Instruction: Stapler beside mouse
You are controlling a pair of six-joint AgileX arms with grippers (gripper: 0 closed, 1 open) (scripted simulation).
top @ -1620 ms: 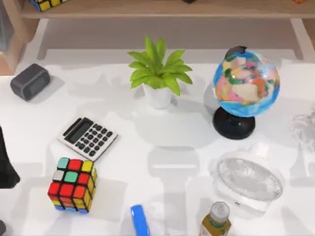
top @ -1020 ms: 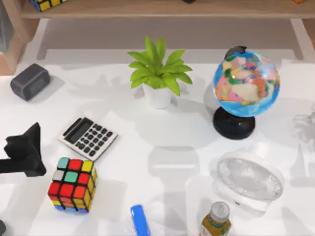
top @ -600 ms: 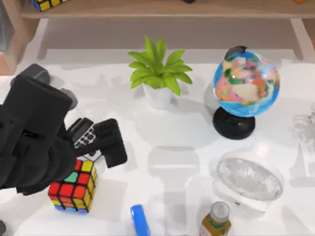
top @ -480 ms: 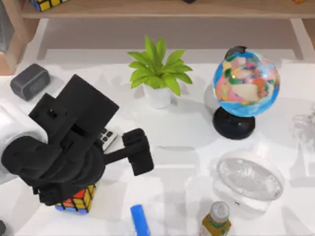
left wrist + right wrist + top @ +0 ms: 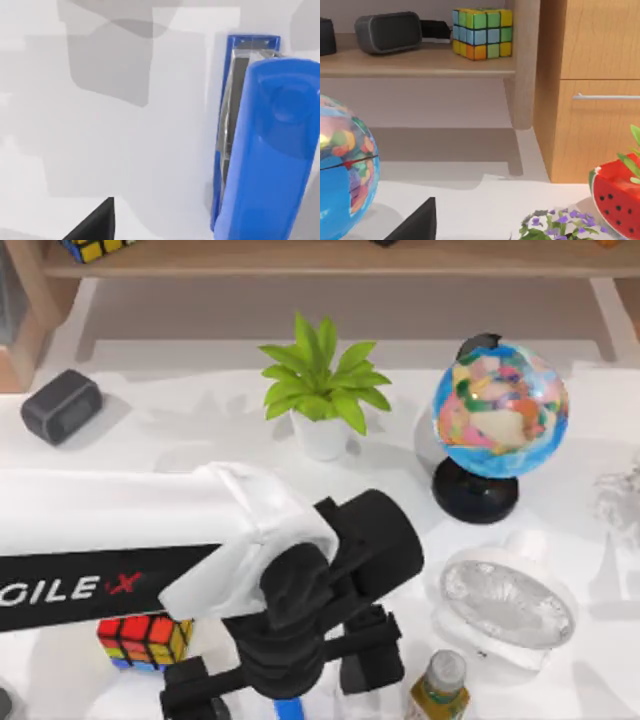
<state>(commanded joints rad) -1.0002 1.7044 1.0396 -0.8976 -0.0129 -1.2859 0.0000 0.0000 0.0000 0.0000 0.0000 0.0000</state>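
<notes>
Moved: left gripper (image 5: pixel 285 685) swung from cube to over stapler (image 5: pixel 265 150).
Fingers: spread, straddling.
Grip: centre, descend straight.

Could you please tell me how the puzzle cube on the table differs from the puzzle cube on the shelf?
The table cube shows strong red, orange and yellow squares, while the shelf cube shows paler green, blue, yellow and orange ones. The table cube rests on the white table, partly under the left arm, while the shelf cube stands uncovered on a wooden shelf beside a dark speaker. Both are three-by-three colour cubes.
</notes>
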